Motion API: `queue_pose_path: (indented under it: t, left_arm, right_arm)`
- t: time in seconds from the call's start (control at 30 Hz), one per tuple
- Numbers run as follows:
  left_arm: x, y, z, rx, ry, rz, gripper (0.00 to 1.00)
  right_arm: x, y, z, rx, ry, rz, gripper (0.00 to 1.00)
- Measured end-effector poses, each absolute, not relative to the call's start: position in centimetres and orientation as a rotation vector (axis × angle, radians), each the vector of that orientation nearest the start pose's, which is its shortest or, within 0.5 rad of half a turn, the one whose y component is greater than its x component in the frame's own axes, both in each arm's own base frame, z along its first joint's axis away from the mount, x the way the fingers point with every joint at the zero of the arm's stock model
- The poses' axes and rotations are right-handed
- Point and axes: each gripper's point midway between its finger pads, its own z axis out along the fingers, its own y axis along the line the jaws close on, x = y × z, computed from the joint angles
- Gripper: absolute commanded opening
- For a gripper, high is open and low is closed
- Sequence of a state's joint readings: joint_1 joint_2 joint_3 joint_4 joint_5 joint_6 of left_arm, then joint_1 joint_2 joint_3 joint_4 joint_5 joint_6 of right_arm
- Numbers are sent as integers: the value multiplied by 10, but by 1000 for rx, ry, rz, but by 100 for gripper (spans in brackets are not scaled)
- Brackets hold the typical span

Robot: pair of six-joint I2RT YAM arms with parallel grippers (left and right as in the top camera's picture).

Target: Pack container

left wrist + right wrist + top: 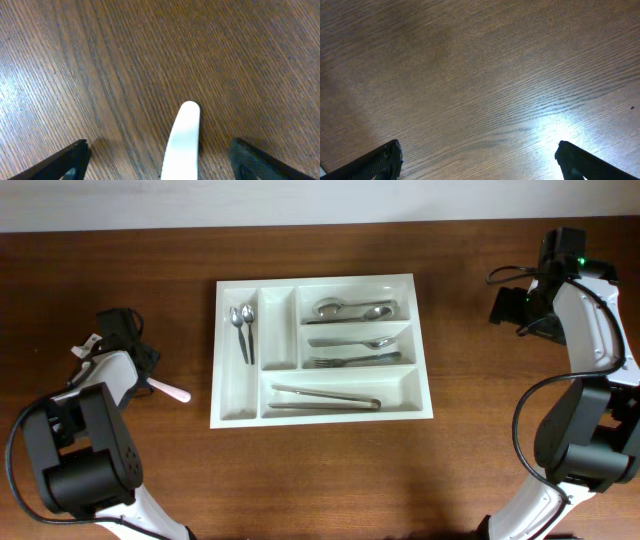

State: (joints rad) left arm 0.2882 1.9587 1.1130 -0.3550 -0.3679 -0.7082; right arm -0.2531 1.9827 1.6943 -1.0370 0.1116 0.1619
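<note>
"Where is the tray?"

"The white tray (277, 330) lies mid-desk (480, 460), nearer the far edge. Two small spoons (243, 330) rest in its leftmost upright slot, and tongs (325, 398) in the long slot toward the front edge. On the right, larger spoons (355, 309) lie in the far slot and a fork (360, 361) in the slot just in front of it."

"And your fingers?"

"My left gripper (159, 152) is by the left edge, fingers spread. A pale utensil (182, 140) lies between them, touching neither. My right gripper (479, 155) is near the far right corner, fingers spread over bare wood."
</note>
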Motion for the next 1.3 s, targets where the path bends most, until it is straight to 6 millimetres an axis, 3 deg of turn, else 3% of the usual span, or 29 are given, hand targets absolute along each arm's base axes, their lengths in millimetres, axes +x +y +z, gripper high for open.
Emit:
queue_pose_path:
  t: [0.17,0.67,0.73,1.0,1.3]
  left_arm:
    - [376,172,-5,-1354,2362,339,92]
    - [350,125,-7,-1294,2652,106,89]
    - [346,119,-7,-1301,2679,72,81]
    - [338,99,-8,-1323,2744,-64,67]
    - [340,81,-7,-1295,2775,-148,66]
  right_arm:
    - [418,-128,106,615,2830,-177,99]
    - [418,-128,106,616,2830,-177,99]
    - [418,-128,106,615,2830,-177,99]
    - [418,-128,106,616,2830,-177,99]
    - [418,-128,106,616,2830,-177,99]
